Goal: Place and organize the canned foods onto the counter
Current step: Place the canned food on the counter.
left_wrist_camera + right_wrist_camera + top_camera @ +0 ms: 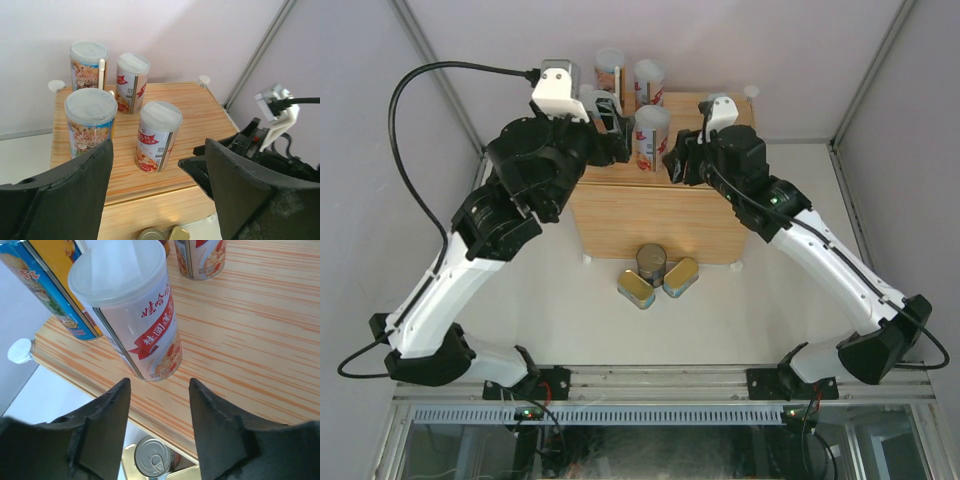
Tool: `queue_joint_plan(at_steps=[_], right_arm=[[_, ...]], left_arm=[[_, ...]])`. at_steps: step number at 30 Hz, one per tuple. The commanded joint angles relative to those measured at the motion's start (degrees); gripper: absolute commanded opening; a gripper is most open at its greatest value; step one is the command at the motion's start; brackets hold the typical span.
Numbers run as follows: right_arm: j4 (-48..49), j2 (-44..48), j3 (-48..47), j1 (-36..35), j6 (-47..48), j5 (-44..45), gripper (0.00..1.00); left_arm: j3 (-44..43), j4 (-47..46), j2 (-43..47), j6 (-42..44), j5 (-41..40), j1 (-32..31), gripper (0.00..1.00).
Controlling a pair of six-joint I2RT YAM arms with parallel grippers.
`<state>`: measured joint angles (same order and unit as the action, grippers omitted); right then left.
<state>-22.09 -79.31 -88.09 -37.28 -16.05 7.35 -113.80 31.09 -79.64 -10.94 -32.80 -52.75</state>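
Observation:
Four tall white-lidded cans stand on the wood-grain counter (660,220): two at the back (610,68) (649,80), one further forward (652,135), and one mostly hidden under my left gripper (610,115). The left wrist view shows all of them (89,65) (131,82) (91,122) (157,136). My left gripper (159,165) is open and empty, above and in front of them. My right gripper (675,160) is open and empty just right of the front can (132,315). The dark metal-topped can (651,265) and two gold tins (636,289) (681,277) sit on the table before the counter.
White round connectors mark the counter's corners (751,91) (19,350). The counter's right half (250,340) is bare wood. Grey walls enclose the back and sides. My right arm (270,140) is close beside the left gripper.

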Motion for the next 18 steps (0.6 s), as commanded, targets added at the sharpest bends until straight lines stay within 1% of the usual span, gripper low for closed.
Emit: queue_joint_plan(at_steps=[1,5,18], right_arm=[[2.2,-1.3,-3.6,-0.6,0.4,-0.6,0.48],[2.1,-3.0,-4.7,-1.0,0.5,-0.5,0.43],[1.8,-7.0,-7.4,-2.0,-0.2,0.1,0.42]], left_arm=[[2.0,-4.3,3.1,1.0,-0.5,-0.4,0.78],[3.5,-4.9,4.1,0.9,-0.2,-0.6,0.78],[6.8,-5.6,7.0,0.7,0.5,-0.6,0.78]])
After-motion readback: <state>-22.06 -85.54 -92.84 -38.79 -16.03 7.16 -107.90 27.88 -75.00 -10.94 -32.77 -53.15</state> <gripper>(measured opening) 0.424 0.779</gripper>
